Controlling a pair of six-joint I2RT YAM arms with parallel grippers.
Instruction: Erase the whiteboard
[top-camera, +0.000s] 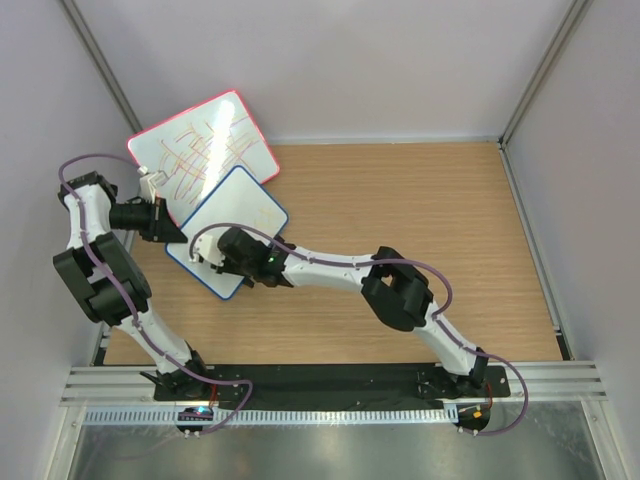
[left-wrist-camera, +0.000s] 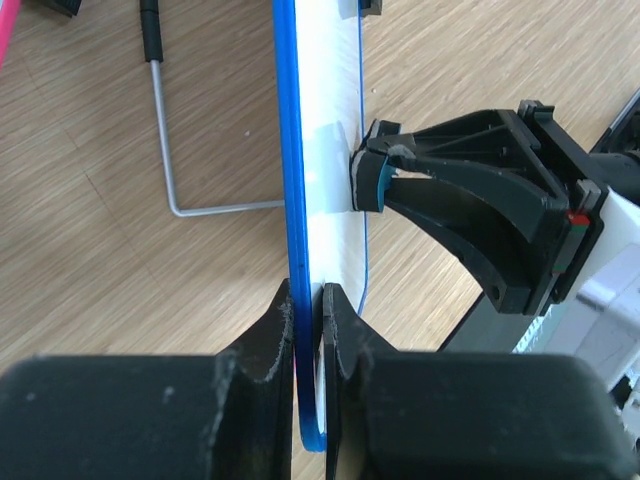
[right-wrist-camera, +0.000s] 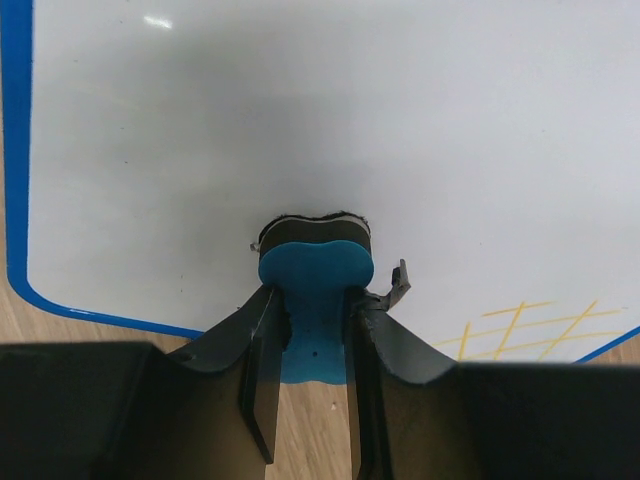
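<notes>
The whiteboard (top-camera: 245, 205), white with a thin blue frame, is held tilted above the table. My left gripper (top-camera: 178, 234) is shut on its left edge; the left wrist view shows the fingers pinching the blue frame (left-wrist-camera: 290, 150) edge-on, gripper (left-wrist-camera: 308, 305). My right gripper (top-camera: 222, 256) is shut on a blue eraser (right-wrist-camera: 316, 268) and presses its dark felt side against the board face (right-wrist-camera: 350, 110), gripper (right-wrist-camera: 315, 310). The eraser also shows in the left wrist view (left-wrist-camera: 372, 180). Yellow scribbles (right-wrist-camera: 520, 330) sit at the board's lower right; the surface around the eraser looks clean.
A larger red-framed board (top-camera: 205, 145) with coloured scribbles stands behind, at the back left, partly overlapped by the blue-framed one. A bent metal wire stand (left-wrist-camera: 165, 150) lies on the wooden table (top-camera: 420, 220). Walls close in on the left, back and right.
</notes>
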